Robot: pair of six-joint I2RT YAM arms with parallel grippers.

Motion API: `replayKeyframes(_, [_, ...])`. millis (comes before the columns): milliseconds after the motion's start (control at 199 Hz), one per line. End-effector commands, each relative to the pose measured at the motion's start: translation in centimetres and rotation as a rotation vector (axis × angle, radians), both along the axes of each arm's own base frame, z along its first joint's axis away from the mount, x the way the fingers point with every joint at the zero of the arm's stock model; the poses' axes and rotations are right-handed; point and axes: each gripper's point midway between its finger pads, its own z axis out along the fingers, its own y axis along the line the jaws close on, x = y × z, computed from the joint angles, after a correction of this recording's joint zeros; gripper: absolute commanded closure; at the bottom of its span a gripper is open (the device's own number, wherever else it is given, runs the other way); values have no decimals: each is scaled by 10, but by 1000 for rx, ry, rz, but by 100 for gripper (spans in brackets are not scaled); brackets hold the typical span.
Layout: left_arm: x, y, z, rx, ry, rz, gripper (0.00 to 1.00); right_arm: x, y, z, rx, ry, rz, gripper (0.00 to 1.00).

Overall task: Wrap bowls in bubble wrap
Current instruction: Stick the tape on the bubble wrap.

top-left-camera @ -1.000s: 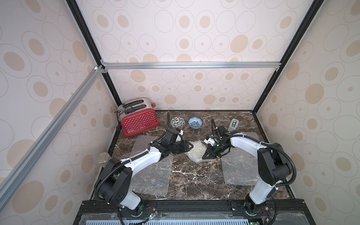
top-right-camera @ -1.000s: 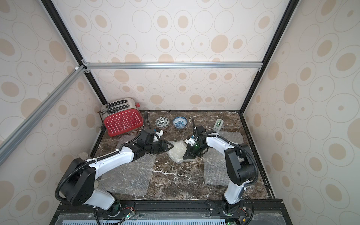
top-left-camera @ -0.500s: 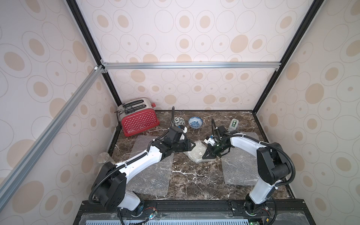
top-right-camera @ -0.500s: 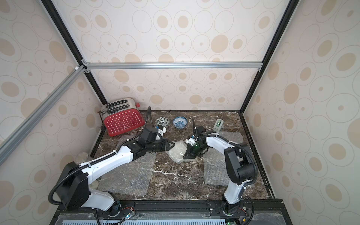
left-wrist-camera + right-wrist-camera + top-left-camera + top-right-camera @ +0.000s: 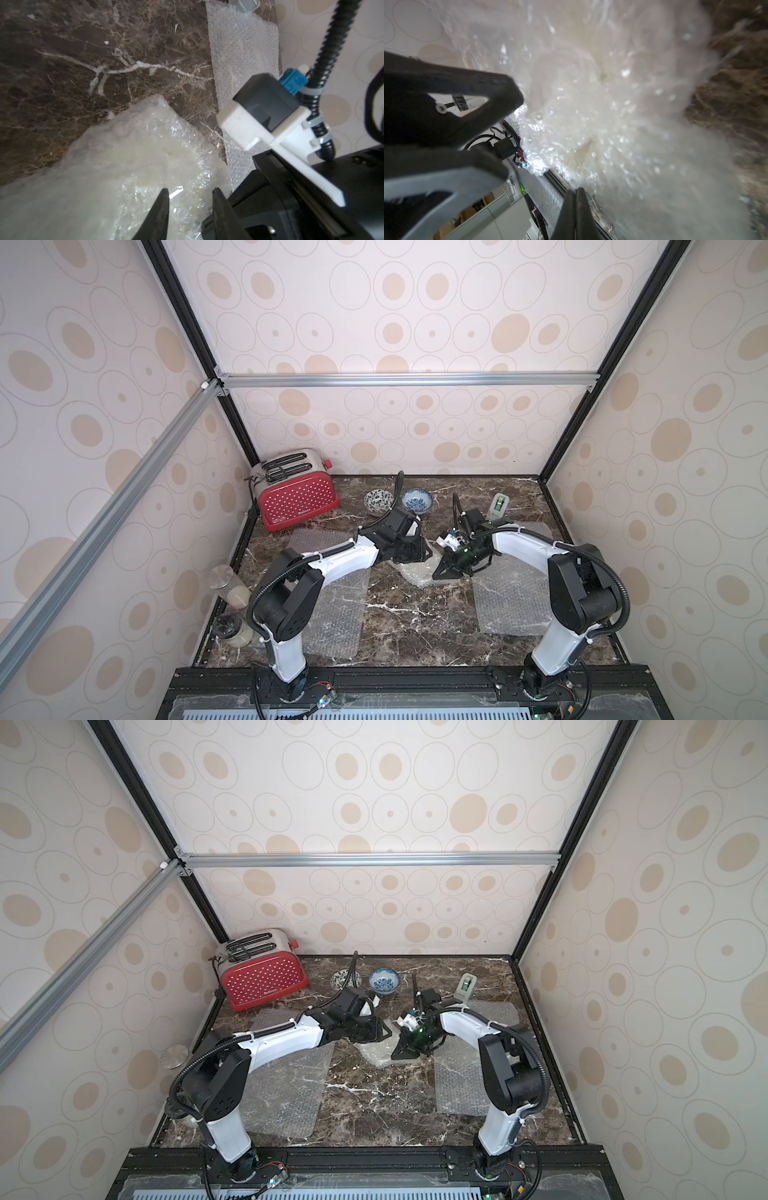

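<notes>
1. lying flat on the near half of the dark marble table (image 5: 415, 626), two unused pieces of bubble wrap wait: the left spare sheet (image 5: 332, 614) under the left arm, the right spare sheet (image 5: 507, 601) under the right arm.
2. mid-table sits the wrapped bundle (image 5: 419, 572), crumpled film with a cream shape showing through it in the wrist views, most likely the plain bowl.
3. the left tool (image 5: 189, 193) meets the bundle from the robot's left. its fingers stand narrowly apart, film shows through the gap, and no firm pinch is evident.
4. the right tool (image 5: 576, 191) is closed, tips pressed together at the bundle's opposite edge. whether film is caught between them cannot be told.
5. the coming move turns on this: the bundle lies directly between the two tools, which face each other across it, both arms equally close. its long axis cannot be read.
6. farther back, the leaf-patterned bowl (image 5: 377, 501) and the blue-patterned bowl (image 5: 417, 501) stand unwrapped side by side, just behind the left wrist, so the left arm is nearer. a red toaster (image 5: 297, 497) fills the far left corner.
</notes>
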Motion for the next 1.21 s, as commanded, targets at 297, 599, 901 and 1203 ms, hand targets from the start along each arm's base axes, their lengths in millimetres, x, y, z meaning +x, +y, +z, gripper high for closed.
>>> replayKeyframes(297, [-15,2,20,19,-39,-53,65,4,-3,-5,3,18,-10,94])
replayKeyframes(599, [-20,7,28,48,-61,-61,67,3,-3,-7,2,20,-11,95])
replayKeyframes(901, [-19,-10,6,66,-22,-96,88,1,-5,-8,0,23,-11,94])
replayKeyframes(1203, [-16,3,-36,208,9,-86,92,0,-4,-9,8,24,-17,95])
